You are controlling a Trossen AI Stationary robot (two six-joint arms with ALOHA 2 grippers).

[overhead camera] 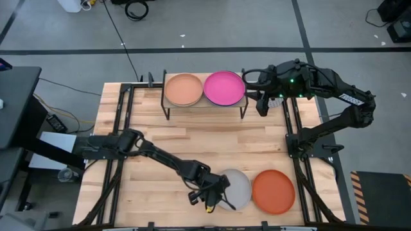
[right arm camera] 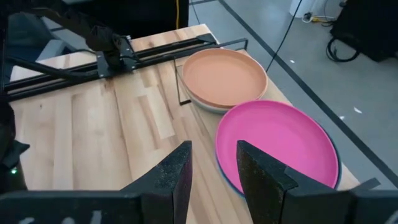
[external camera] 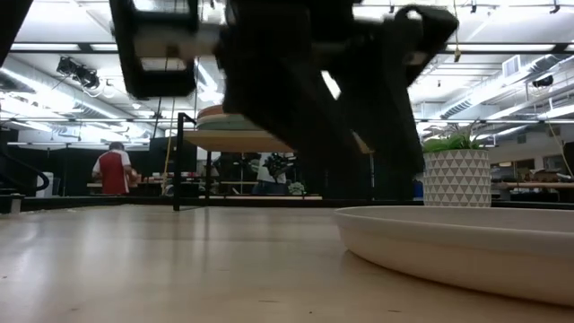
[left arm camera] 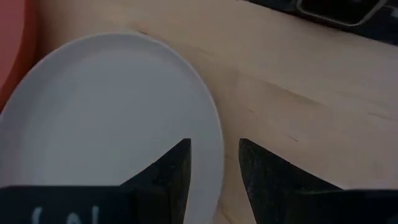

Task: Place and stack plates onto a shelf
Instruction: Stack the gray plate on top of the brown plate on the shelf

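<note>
High view shows four plate tops on the bench: a peach-tan plate (overhead camera: 183,89) and a magenta pink plate (overhead camera: 224,87) side by side on the shelf (overhead camera: 205,104) at the bench's far edge, and a grey plate (overhead camera: 238,188) with an orange plate (overhead camera: 273,191) just beside it near the front edge, toward the right corner. Each shelf plate tops a stack: in the right wrist view a pale rim shows under the peach-tan plate (right arm camera: 224,76) and a blue rim under the magenta pink plate (right arm camera: 277,149), but how many plates lie beneath each I cannot tell.

Two arms are at work. Left gripper (overhead camera: 209,199) sits low at the grey plate's left rim; in the left wrist view its two dark fingers (left arm camera: 176,174) stand apart, one over the plate's inside and one over the bare wood, with the grey plate's (left arm camera: 112,124) rim between them, not yet pinched. A sliver of the orange plate (left arm camera: 11,50) shows beyond.

Right gripper (overhead camera: 262,102) hangs just beside the shelf's right end, near the bench's far right corner, with its fingers (right arm camera: 174,174) parted and holding nothing.

Low view puts a pale plate rim (external camera: 466,242) close on the right, the shelf (external camera: 233,141) behind with plates on top, and a person (external camera: 114,170) far off in the room. No writing can be read anywhere.
</note>
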